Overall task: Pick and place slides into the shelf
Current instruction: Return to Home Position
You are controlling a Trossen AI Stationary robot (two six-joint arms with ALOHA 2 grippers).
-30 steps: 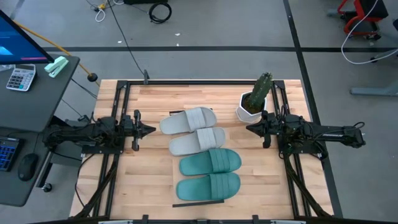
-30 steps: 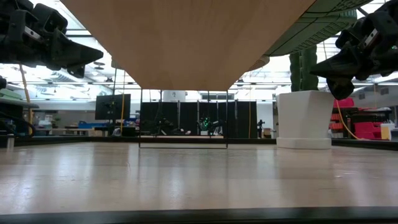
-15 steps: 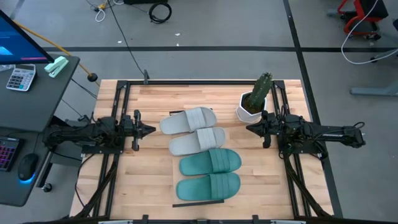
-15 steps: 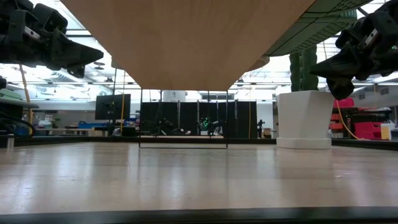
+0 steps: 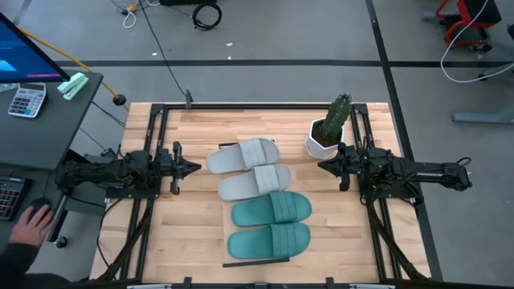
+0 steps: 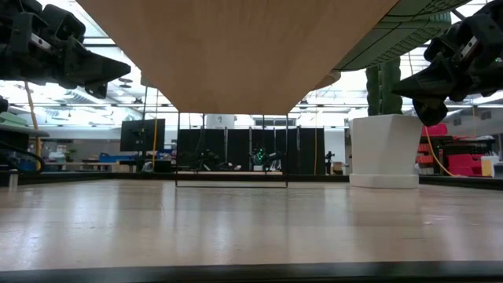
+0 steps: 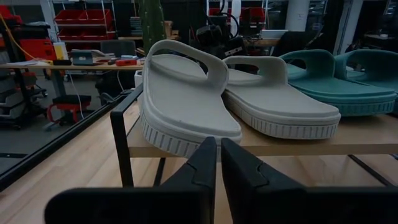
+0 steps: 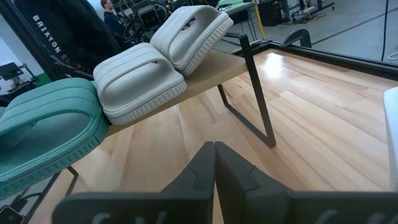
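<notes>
All the slides lie side by side on the shelf, soles down. There are two pale grey slides (image 5: 241, 156) (image 5: 255, 182) at the far end and two teal-green ones (image 5: 271, 209) (image 5: 269, 240) at the near end. The shelf (image 7: 298, 140) is a light wood board on thin dark legs (image 8: 258, 93), and the low view shows its underside (image 6: 236, 47). My left gripper (image 5: 195, 168) hovers shut to the shelf's left, level with the grey slides. My right gripper (image 5: 321, 166) hovers shut to its right. Neither touches anything.
A cactus in a white pot (image 5: 329, 132) stands at the far right of the table, close beside my right gripper. Bare slatted tabletop (image 5: 197, 217) lies between the shelf and each arm. A person's hand (image 5: 28, 226) rests on the desk beyond the table's left edge.
Both arms and all the slides have kept still. A person's hand has come onto the mouse on the desk to the left of the table.
</notes>
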